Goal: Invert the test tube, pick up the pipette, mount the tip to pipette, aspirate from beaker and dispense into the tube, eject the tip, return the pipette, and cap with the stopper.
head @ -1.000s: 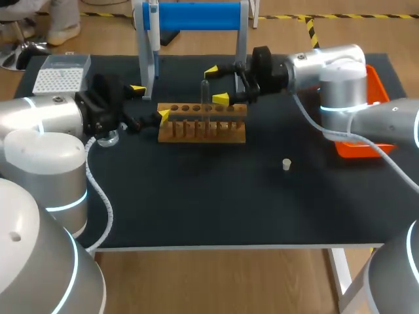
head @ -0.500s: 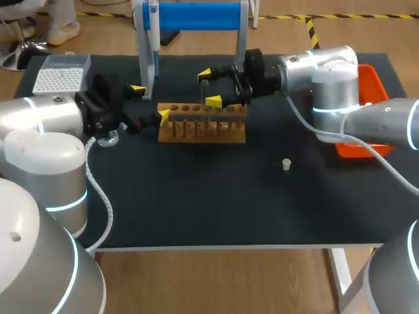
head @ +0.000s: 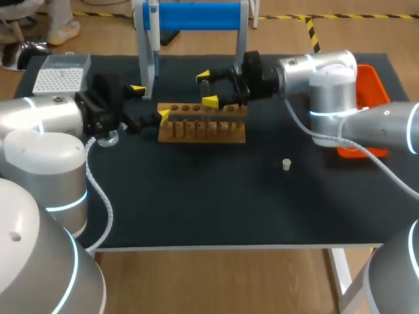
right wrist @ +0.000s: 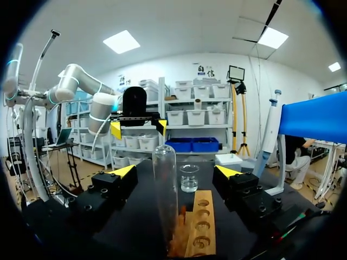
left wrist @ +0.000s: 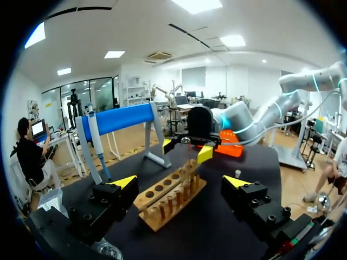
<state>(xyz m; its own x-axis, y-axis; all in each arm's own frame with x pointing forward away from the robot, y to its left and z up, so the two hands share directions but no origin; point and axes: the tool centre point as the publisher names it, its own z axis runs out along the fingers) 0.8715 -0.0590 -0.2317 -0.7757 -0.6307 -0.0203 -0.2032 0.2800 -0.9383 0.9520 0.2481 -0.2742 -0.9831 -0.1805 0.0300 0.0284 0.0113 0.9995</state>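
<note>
Bracketing the tube, nothing gripped yet.
Your right gripper (head: pixel 207 88) stands wide open and holds nothing. The test tube (right wrist: pixel 165 184) rises from the wooden rack (right wrist: pixel 199 230) between its fingers, round end up, and neither finger touches it. If you close off-centre, one finger may shove the glass sideways, jamming it in its hole or dragging the rack. How deep the tube sits between the fingers is hard to judge.

1. The worktop (head: pixel 209 203) is a matte black sheet with a pale front edge, and a white leg (head: pixel 340 275) shows below its right corner.
2. The floor (head: pixel 216 281) is warm wood-toned board, crossed behind the worktop by yellow-and-black tape (head: pixel 313 33).
3. White walls (right wrist: pixel 179 65) and flat ceiling panels (right wrist: pixel 123 41) give bright, even light.
</note>
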